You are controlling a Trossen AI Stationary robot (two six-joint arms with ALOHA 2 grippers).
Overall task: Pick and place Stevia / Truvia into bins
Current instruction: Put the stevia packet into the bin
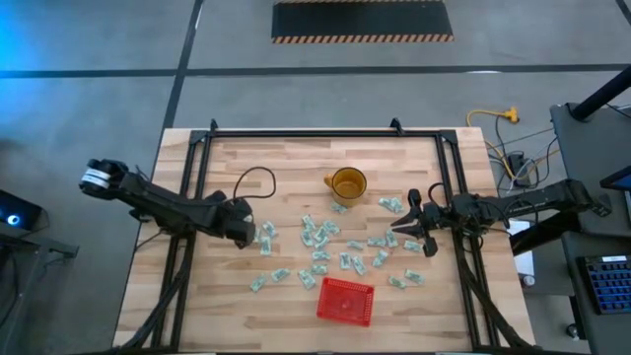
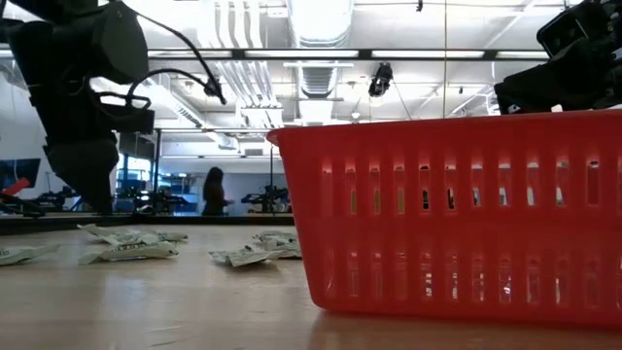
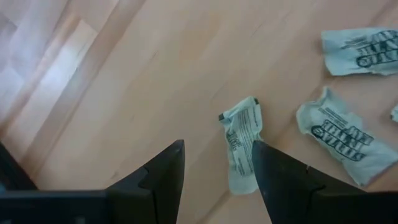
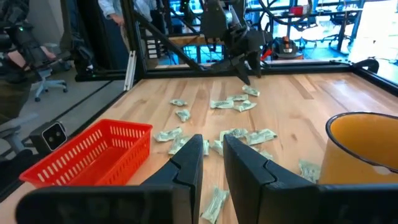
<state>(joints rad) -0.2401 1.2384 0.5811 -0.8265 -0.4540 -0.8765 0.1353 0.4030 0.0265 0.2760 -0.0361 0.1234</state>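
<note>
- Left pincer [image 3: 214,171]: fingers apart, nothing held, low over the tabletop [image 1: 296,163] at the left edge of the packet scatter. One crumpled packet [image 3: 241,144] lies just beside one finger, partly under it, not centred in the gap.
- Correct this first: shift the pincer sideways until the packet sits midway between the fingers, then descend and close. Closing off-centre would likely push the paper away.
- The packet is thin and flat; bring the fingertips down to the wood so they scrape under its raised edge.
- Remaining packets [image 1: 320,239] lie spread across the middle of the tabletop, between the mug [image 1: 347,183] and the basket [image 1: 345,300] at the near edge. No packet is visible in it.
- Right pincer [image 4: 213,158]: fingers slightly apart, empty, hovering at the right edge of the scatter.
</note>
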